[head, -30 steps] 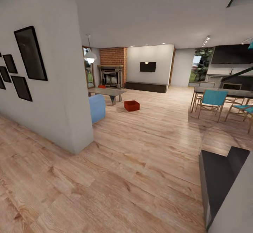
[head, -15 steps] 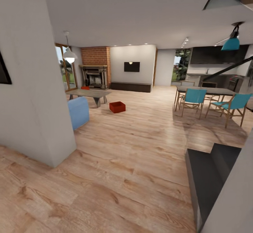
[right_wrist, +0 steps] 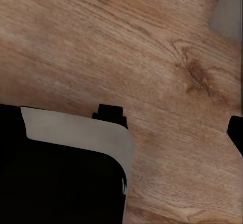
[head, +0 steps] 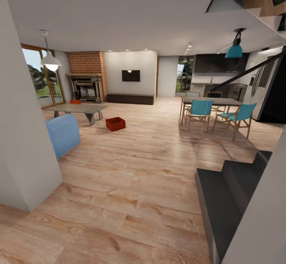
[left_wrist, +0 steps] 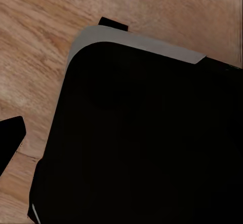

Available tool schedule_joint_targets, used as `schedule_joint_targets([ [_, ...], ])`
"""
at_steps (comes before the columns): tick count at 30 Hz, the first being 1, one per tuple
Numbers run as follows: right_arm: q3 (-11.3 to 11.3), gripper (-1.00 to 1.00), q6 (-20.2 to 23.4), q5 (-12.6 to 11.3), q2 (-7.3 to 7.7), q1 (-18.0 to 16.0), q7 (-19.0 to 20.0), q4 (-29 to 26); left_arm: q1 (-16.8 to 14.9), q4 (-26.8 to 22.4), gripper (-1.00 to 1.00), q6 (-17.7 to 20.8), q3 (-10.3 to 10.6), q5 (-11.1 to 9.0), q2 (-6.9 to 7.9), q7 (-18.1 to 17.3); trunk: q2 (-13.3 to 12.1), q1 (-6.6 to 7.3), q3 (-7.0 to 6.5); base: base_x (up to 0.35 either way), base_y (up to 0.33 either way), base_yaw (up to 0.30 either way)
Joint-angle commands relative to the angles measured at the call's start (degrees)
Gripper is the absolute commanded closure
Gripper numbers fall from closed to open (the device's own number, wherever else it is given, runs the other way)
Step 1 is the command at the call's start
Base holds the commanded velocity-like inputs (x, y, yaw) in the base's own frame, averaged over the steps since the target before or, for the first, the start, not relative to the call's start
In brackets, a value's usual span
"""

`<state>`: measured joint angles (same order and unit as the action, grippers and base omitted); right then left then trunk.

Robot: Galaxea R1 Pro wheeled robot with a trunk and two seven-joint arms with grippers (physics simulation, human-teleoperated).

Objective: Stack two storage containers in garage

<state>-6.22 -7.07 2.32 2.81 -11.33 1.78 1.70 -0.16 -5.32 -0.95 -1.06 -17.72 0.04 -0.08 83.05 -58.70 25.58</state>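
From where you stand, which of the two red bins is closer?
The bin out on the open wood floor, right of the low table. The other bin sits beyond the table, near the brick fireplace.

Left wrist camera: we look down on our own black base (left_wrist: pixel 142 143), its pale grey edge showing along one side.
Left jaws: one dark tip (left_wrist: pixel 9 139) at the frame's edge; we cannot tell their state.
Right wrist camera: we see a corner of the base (right_wrist: pixel 61 178).
Right jaws: one dark tip (right_wrist: pixel 237 131) at the edge; state unclear.
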Motion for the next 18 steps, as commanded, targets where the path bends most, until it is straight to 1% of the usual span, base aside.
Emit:
schedule_joint_targets([
  [1,-0.29,-1.00,-0.31,0.23,0.01,-0.09,0.07,0.20,-0.02,0.00,-1.00,-0.10,-0.08,-0.24,0.02,-0.01,0.03,-0.03,0.06,0.323,0.000,-0.273],
  [4,-0.29,-1.00,-0.31,0.23,0.01,-0.09,0.07,0.17,-0.02,0.02,-1.00,-0.10,-0.08,-0.24,0.03,-0.01,0.03,-0.03,0.06,0.323,0.000,-0.256],
  [6,-0.29,-1.00,-0.27,0.23,0.01,-0.09,0.08,0.16,-0.02,0.00,-1.00,-0.10,-0.08,-0.26,0.04,-0.01,0.03,-0.03,0.06,0.323,0.000,-0.146],
  [18,-0.29,-1.00,-0.05,0.23,0.01,-0.09,0.16,0.15,-0.02,0.05,-1.00,-0.19,-0.08,-0.37,0.05,-0.01,0.03,-0.03,0.06,0.323,0.000,-0.015],
])
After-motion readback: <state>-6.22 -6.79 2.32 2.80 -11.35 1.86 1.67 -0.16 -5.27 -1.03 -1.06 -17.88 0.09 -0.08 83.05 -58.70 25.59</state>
